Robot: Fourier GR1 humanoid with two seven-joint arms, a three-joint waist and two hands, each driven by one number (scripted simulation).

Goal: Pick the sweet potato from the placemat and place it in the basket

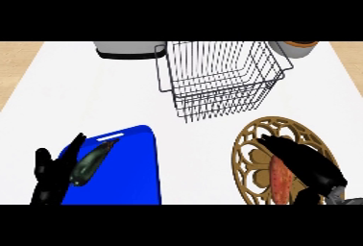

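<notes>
The reddish-orange sweet potato (279,182) lies on a round brown openwork placemat (249,144) at the lower right. My right hand (305,163) lies over it from the right, fingers stretched toward the mat's top and thumb low beside the potato; its far side is hidden under the hand. The wire basket (221,77) stands behind the placemat at the counter's middle back, with nothing inside. My left hand (48,178) rests open at the lower left, fingers up, over the edge of a blue cutting board.
A blue cutting board (131,168) at the lower left carries a dark fish-shaped item (90,163). A grey appliance (129,49) sits at the back left. A white pot with an orange rim (297,47) sits at the back right. Wooden floor borders the white counter.
</notes>
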